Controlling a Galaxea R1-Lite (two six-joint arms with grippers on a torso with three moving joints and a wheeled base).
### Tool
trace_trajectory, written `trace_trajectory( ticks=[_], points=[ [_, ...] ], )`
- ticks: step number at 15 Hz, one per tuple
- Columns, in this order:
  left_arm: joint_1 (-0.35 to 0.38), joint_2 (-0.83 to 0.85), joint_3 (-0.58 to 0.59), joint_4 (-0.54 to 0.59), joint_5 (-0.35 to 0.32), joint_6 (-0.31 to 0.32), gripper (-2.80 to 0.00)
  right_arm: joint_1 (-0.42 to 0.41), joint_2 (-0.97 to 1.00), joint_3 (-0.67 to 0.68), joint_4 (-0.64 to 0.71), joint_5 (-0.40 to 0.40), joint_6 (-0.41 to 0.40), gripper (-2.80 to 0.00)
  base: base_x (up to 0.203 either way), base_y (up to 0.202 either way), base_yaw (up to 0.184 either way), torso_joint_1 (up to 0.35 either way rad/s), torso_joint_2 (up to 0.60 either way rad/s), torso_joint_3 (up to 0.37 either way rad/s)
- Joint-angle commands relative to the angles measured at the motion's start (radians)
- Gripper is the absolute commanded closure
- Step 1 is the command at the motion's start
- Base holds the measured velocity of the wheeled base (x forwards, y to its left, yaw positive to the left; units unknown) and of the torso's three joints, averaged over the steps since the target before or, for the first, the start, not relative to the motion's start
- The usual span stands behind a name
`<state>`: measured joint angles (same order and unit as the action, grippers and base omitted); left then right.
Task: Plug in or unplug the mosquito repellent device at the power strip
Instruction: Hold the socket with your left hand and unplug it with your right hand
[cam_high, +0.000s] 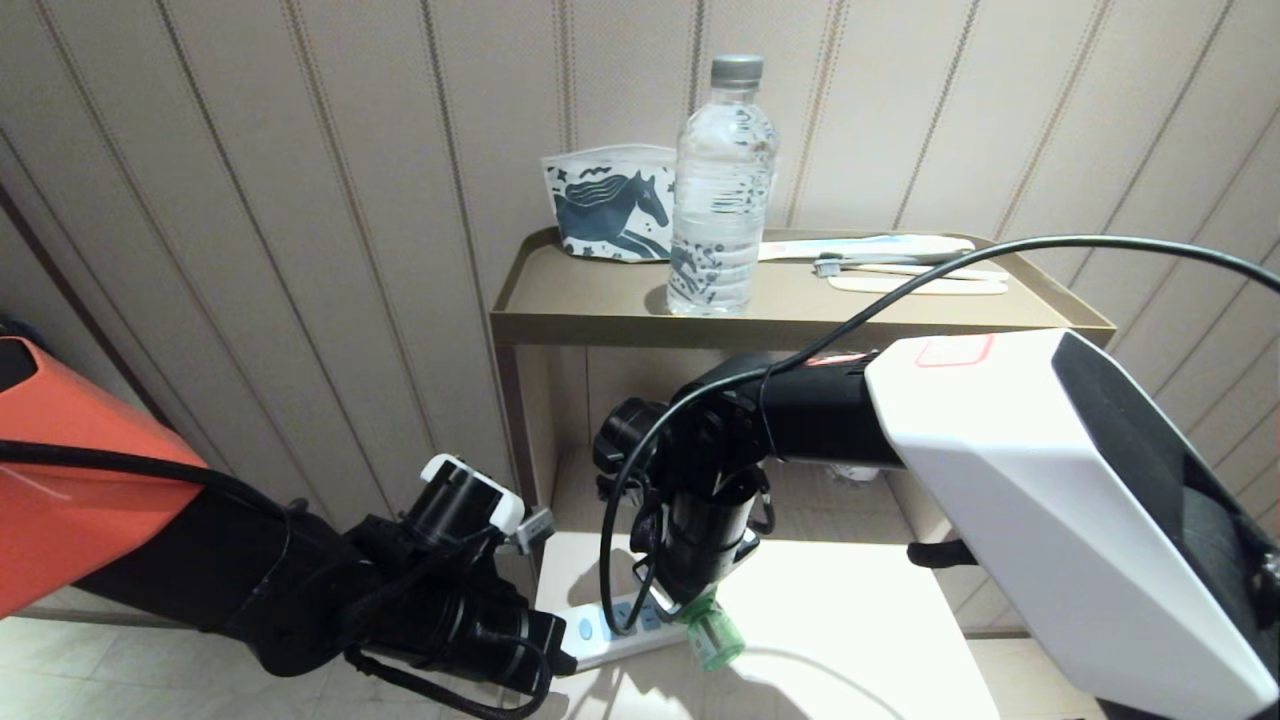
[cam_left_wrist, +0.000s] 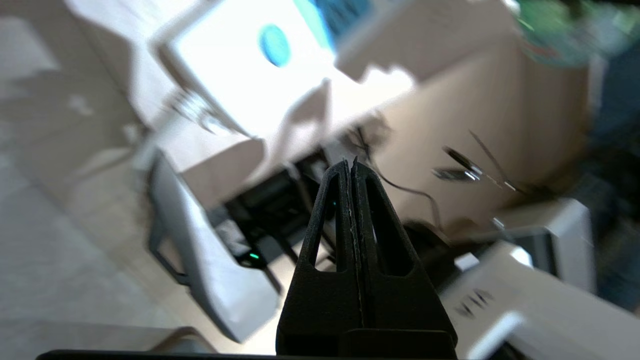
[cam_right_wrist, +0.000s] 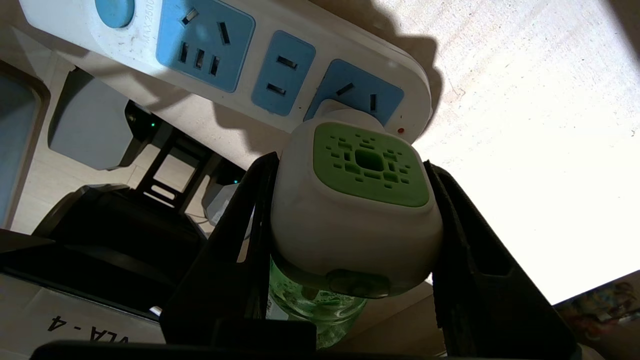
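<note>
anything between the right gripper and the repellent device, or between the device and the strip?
Nothing visible. The right gripper is shut on the mosquito repellent device, a finger on each side. The device sits at the end socket of the power strip; the other sockets are empty. The left gripper is shut and empty.

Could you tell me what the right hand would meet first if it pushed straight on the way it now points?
Most likely the power strip: the right hand is shut on the mosquito repellent device, whose back sits at the strip's end socket; depth is hard to judge.
</note>
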<state>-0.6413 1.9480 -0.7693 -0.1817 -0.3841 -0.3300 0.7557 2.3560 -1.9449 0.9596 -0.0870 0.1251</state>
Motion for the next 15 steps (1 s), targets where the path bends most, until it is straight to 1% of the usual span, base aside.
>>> trace_trajectory(
  ticks=[1, 4, 5, 9, 13, 15],
  points=[
    [-0.001, 0.038, -0.017, -0.018, 0.091, 0.001, 0.0, 0.001, -0.004, 0.0, 0.005, 0.0, 0.001, 0.0, 0.0, 0.0, 0.0, 0.0, 0.0, 0.0],
    [-0.001, 0.107, -0.016, -0.102, 0.192, 0.004, 0.0, 0.001, -0.004, 0.001, 0.005, 0.001, 0.001, 0.0, 0.0, 0.0, 0.0, 0.0, 0.0, 0.0],
    [-0.002, 0.12, -0.017, -0.119, 0.204, 0.005, 0.0, 0.001, -0.004, 0.001, 0.005, 0.001, 0.001, 0.0, 0.0, 0.0, 0.0, 0.0, 0.0, 0.0],
    [-0.012, 0.127, -0.022, -0.122, 0.206, 0.011, 0.0, 0.001, 0.0, 0.001, 0.005, 0.001, 0.001, 0.0, 0.0, 0.0, 0.0, 0.0, 0.0, 0.0],
    [-0.05, 0.13, -0.024, -0.122, 0.209, 0.009, 0.0, 0.001, 0.003, 0.001, 0.005, 0.002, 0.001, 0.0, 0.0, 0.0, 0.0, 0.0, 0.0, 0.0],
    [-0.064, 0.137, -0.024, -0.122, 0.223, 0.009, 0.0, 0.001, 0.0, 0.001, 0.004, 0.001, 0.001, 0.0, 0.0, 0.0, 0.0, 0.0, 0.0, 0.0]
  ],
)
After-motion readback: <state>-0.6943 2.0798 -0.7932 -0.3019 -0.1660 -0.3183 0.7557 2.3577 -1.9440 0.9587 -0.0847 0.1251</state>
